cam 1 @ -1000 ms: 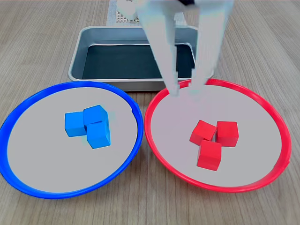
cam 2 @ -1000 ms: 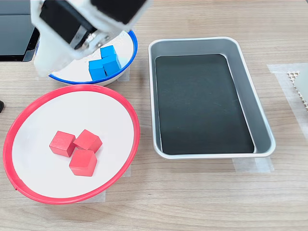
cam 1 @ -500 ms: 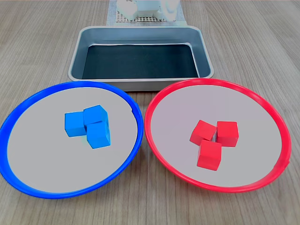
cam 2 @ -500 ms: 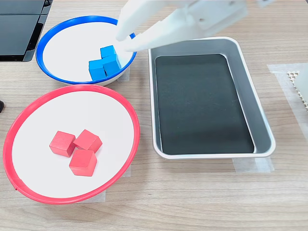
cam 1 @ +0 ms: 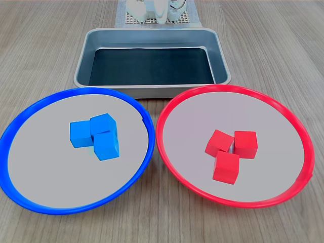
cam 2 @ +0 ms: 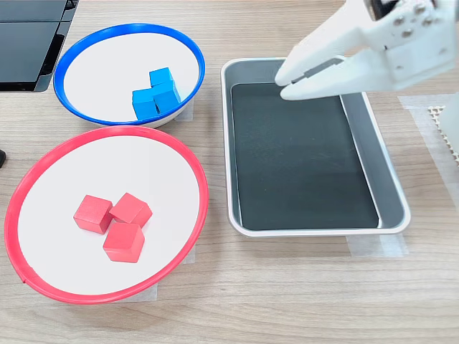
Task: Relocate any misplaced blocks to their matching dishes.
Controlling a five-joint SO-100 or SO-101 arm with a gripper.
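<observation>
Hovering over the tray (cam 2: 394, 190) in the second exterior view, the white hand (cam 2: 285, 83) is nearly closed, its tips a sliver apart, gripping nothing. Three blue blocks (cam 2: 156, 94) huddle in the blue plate (cam 2: 75, 50). Three red blocks (cam 2: 115, 222) cluster in the red plate (cam 2: 43, 172). Everything rests on the wooden counter (cam 2: 287, 301).
</observation>
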